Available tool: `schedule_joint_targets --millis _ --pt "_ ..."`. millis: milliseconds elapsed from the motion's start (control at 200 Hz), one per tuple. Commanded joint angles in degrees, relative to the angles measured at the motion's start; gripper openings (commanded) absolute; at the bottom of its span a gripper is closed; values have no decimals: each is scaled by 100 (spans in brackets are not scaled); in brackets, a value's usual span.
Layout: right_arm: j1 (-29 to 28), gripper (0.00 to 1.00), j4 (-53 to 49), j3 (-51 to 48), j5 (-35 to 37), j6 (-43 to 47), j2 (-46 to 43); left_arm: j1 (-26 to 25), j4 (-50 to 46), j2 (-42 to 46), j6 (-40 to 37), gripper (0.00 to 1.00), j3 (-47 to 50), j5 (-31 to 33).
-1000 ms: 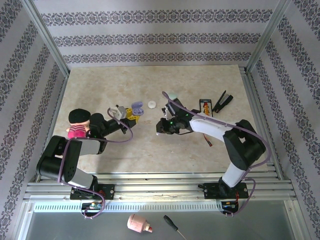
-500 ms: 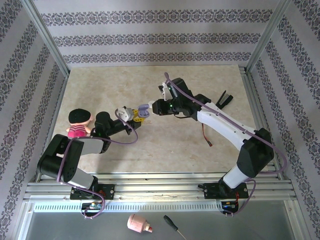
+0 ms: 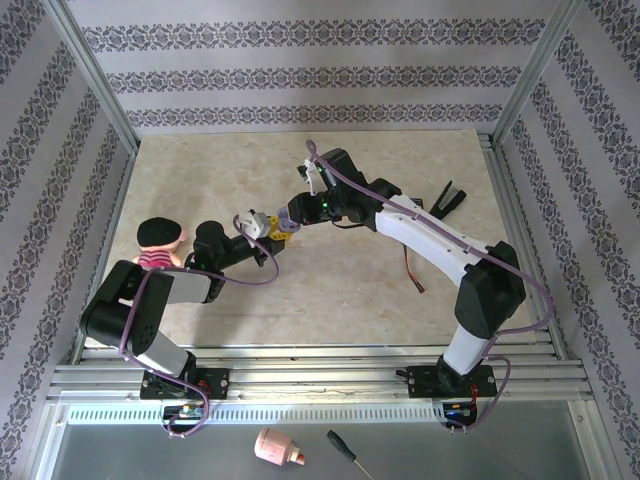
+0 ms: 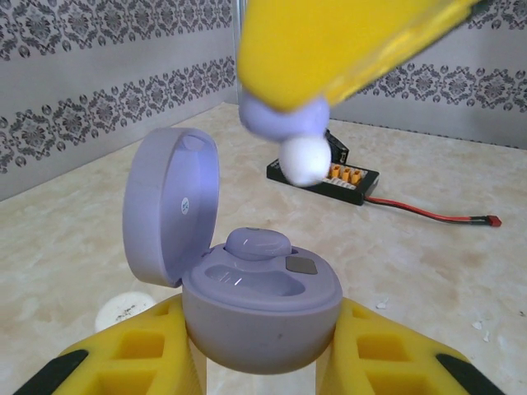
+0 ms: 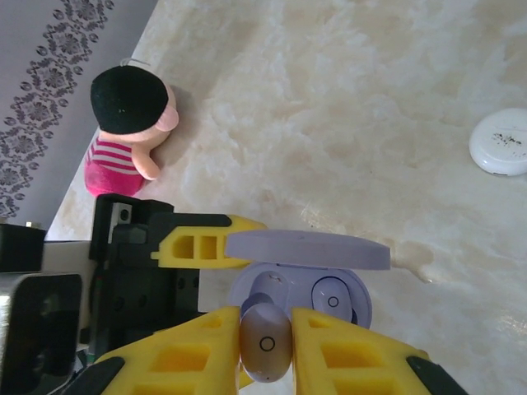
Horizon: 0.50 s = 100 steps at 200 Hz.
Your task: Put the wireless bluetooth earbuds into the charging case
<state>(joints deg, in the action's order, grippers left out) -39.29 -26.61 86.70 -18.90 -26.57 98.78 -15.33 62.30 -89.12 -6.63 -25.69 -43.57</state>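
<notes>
The lilac charging case (image 4: pixel 257 309), lid flipped open and a seated earbud (image 4: pixel 257 243) in one well, is clamped by the left gripper (image 4: pixel 263 358), while a second earbud (image 5: pixel 265 341) is pinched by the right gripper (image 5: pixel 265 352) just above the case.

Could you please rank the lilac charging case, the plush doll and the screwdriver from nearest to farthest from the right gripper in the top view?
From the right gripper, holding a lilac earbud:
1. Lilac charging case, just under its fingertips.
2. Plush doll, far left on the table.
3. Screwdriver, below the arm bases, at the view's bottom edge.
</notes>
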Motion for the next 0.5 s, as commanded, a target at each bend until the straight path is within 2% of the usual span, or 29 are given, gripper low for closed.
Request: schedule_joint_targets --millis 0,495 --pt "-55 21 -42 226 -58 91 134 -59 385 -83 186 19 -125 42" --pt "-190 21 33 405 -219 62 525 -62 511 -116 351 19 -163 22"
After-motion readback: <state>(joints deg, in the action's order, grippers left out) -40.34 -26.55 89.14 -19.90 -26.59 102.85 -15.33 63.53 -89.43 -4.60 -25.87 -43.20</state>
